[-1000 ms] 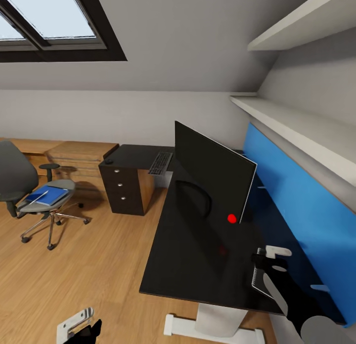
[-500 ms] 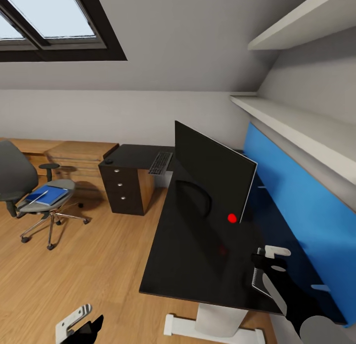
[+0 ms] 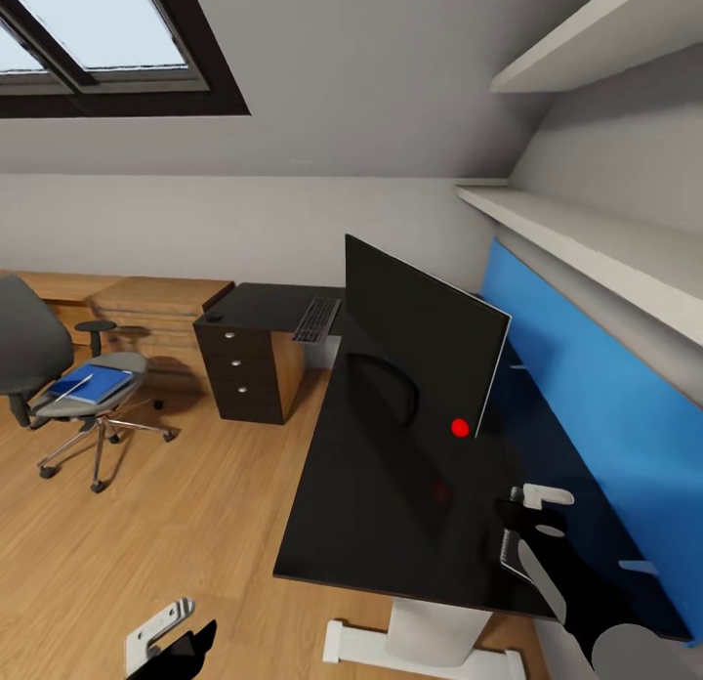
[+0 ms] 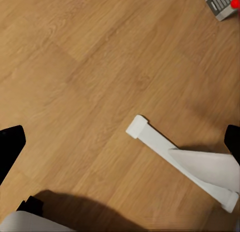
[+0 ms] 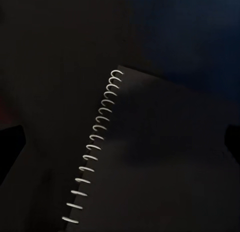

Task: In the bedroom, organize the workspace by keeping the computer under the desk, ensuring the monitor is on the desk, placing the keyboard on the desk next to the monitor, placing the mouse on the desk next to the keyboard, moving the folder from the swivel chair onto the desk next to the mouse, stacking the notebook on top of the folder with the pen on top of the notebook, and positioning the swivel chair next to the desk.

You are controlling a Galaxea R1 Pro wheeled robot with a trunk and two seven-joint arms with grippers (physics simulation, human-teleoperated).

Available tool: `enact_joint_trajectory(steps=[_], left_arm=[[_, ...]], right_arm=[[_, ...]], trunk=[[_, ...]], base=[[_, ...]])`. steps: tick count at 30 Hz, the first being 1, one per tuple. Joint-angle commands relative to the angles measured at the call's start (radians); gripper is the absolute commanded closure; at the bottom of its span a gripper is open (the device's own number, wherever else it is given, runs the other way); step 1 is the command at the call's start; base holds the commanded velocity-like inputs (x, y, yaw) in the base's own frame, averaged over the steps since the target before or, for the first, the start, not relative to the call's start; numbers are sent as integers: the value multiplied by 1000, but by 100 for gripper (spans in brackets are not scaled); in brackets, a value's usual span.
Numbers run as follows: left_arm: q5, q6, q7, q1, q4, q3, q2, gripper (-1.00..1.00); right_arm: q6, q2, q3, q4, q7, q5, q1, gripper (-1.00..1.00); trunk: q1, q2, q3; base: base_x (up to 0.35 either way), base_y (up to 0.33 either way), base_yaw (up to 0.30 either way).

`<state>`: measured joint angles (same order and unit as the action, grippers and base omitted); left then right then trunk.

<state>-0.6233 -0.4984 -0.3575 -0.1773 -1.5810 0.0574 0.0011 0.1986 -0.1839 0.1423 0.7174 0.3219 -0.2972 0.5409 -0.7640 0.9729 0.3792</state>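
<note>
My right gripper [image 3: 532, 509] hangs low over the near end of the desk [image 3: 391, 504], right above the one notebook [image 5: 160, 157], fingers spread and holding nothing. My left gripper [image 3: 171, 641] is down over the floor, spread wide too. I count one monitor [image 3: 420, 343], its long side running along the desk. One blue folder [image 3: 90, 385] lies on the swivel chair [image 3: 59, 387].

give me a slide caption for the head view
Monitor on the black desk, keyboard behind it, blue folder waiting on the swivel chair.
</note>
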Motion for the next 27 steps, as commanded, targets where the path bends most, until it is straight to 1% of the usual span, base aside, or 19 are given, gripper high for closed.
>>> enact_joint_trajectory(steps=[1, 5, 27], left_arm=[[-9, -3, -8, 0, 0, -6, 0, -100], [-2, -2, -11, 1, 13, -30, 0, -100], [1, 3, -11, 1, 15, -31, 4, -100]], right_arm=[[2, -2, 7, 3, 9, -8, 1, -100], [-5, -2, 7, 8, 9, -8, 1, -100], [4, -2, 6, 0, 8, -10, 1, -100]], trunk=[[-4, 8, 4], [-19, 36, 17], [-104, 190, 86]], base=[[0, 0, 0], [0, 0, 0], [0, 0, 0]])
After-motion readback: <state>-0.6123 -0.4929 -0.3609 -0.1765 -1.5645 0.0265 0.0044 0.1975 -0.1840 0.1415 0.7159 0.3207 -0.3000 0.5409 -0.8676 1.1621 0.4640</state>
